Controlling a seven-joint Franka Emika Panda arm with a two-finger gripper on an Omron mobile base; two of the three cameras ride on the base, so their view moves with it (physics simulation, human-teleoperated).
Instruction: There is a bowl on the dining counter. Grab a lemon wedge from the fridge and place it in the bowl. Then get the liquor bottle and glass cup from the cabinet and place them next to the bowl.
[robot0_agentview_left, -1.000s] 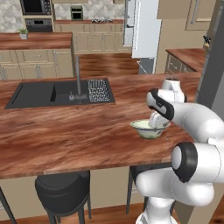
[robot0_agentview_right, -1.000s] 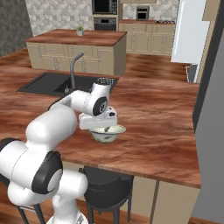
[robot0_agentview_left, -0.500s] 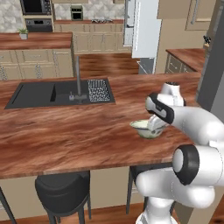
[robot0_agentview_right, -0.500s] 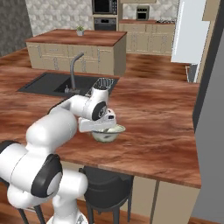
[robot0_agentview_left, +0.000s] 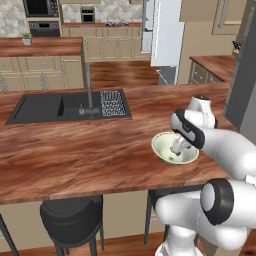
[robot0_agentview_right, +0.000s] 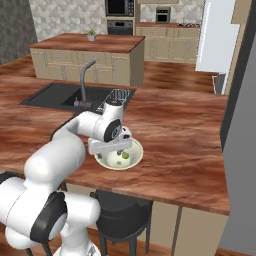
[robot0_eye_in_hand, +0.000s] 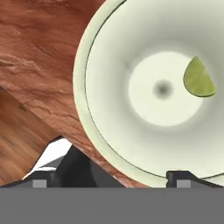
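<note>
The robot's two-finger tool (robot0_agentview_right: 119, 150) hangs just above the wide, shallow, pale greenish-white round bowl (robot0_agentview_left: 165, 145), its fingers spread wide apart with nothing between them and touching nothing. In the hand view the two dark fingertips (robot0_eye_in_hand: 181, 179) stand at the bottom edge, well separated, with the bowl's rim (robot0_eye_in_hand: 85, 96) crossing between them. The small yellow-green lemon wedge (robot0_eye_in_hand: 199, 79) lies loose on the bowl's flat bottom, off to one side of centre, which reads as a wedge set down there and let go. The bowl sits near the front edge of the long reddish-brown wood-grain counter (robot0_agentview_left: 75, 155), well apart from the black sink (robot0_agentview_left: 45, 106) and thin arched faucet (robot0_agentview_left: 89, 90), leaving bare wood beside it where the bottle and cup are presumably meant to go
</note>
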